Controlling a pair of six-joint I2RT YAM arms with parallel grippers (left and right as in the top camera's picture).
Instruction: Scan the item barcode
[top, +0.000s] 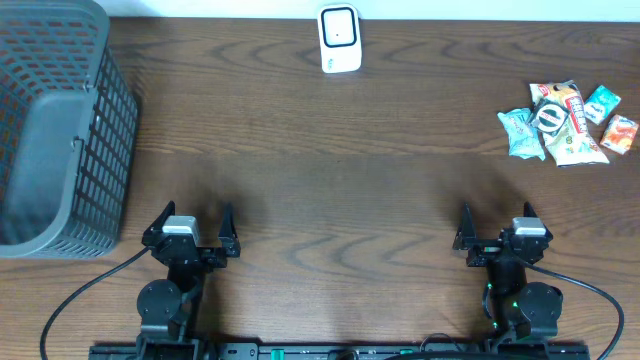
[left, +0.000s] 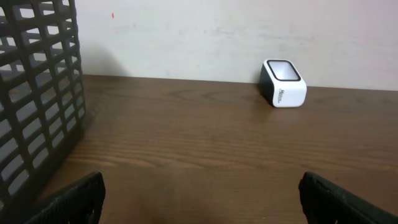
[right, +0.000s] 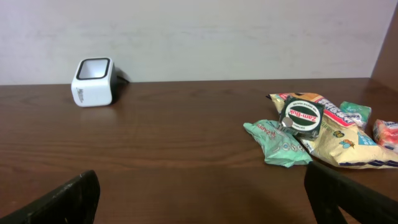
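Note:
A white barcode scanner (top: 340, 40) with a dark window stands at the far middle of the table, and shows in both the left wrist view (left: 284, 84) and the right wrist view (right: 93, 82). A pile of items (top: 565, 122) lies at the far right: a round dark tin (right: 303, 117) on top of snack packets, with a teal packet (right: 277, 142) nearest. My left gripper (top: 196, 218) (left: 202, 202) rests open near the front left, nothing between its fingers. My right gripper (top: 497, 222) (right: 202, 199) rests open near the front right, well short of the pile.
A tall grey mesh basket (top: 60, 130) fills the left end of the table, close to the left gripper's left side (left: 37, 99). A pale wall runs behind the table's far edge. Cables trail from both arm bases at the front.

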